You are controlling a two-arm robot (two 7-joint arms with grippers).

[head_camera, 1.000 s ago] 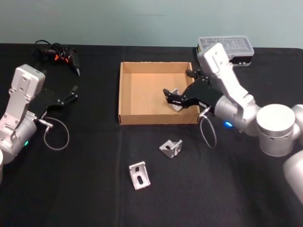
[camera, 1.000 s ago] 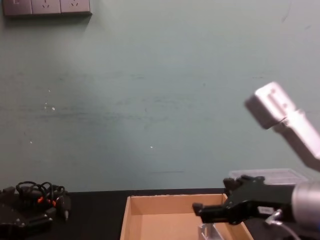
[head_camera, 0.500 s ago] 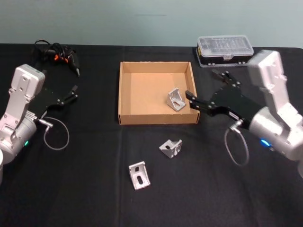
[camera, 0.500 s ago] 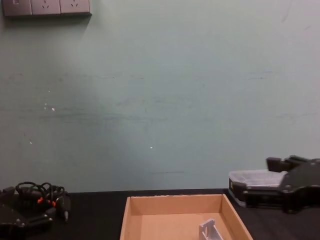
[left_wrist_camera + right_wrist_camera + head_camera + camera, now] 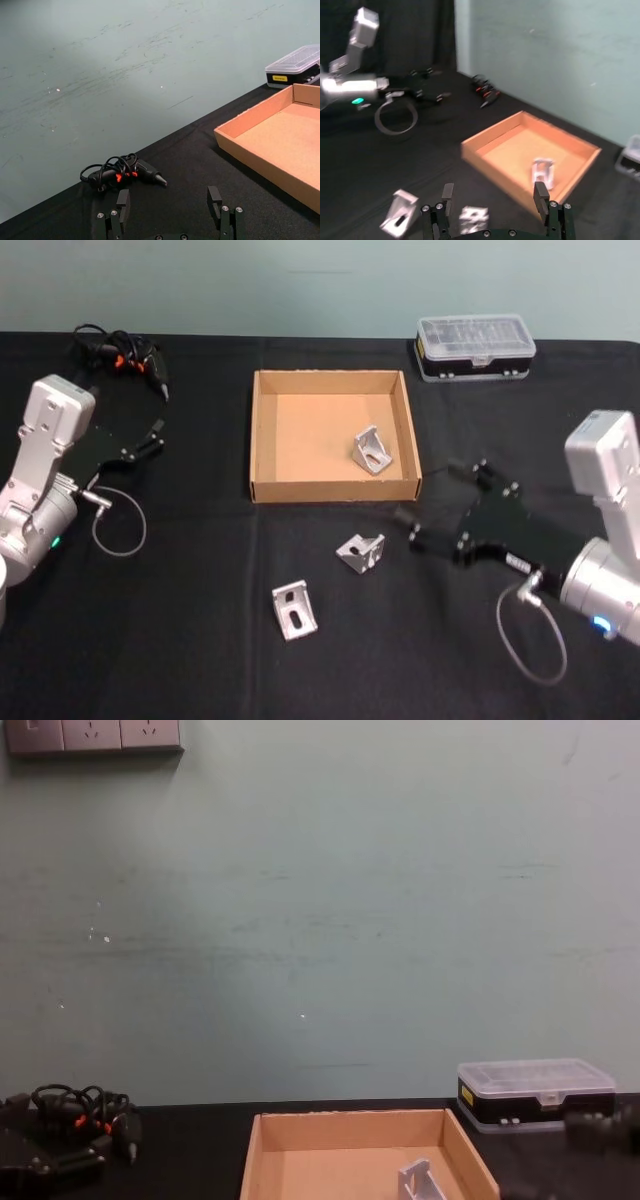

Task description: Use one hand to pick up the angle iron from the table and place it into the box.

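The right gripper (image 5: 425, 506) hung over the table (image 5: 200, 660) just near-right of the box (image 5: 310, 440); its wrist view showed the claw spread, empty. The head view had one angle iron (image 5: 371, 450) in the box by the right wall, with a second iron (image 5: 361, 553) and third iron (image 5: 294, 611) on the table nearer. The chest view showed the boxed one upright. The left gripper (image 5: 150, 438) sat parked far left, claw apart.

A clear-lidded black case (image 5: 476, 345) and a tangled black cable (image 5: 118, 352) lie well apart.
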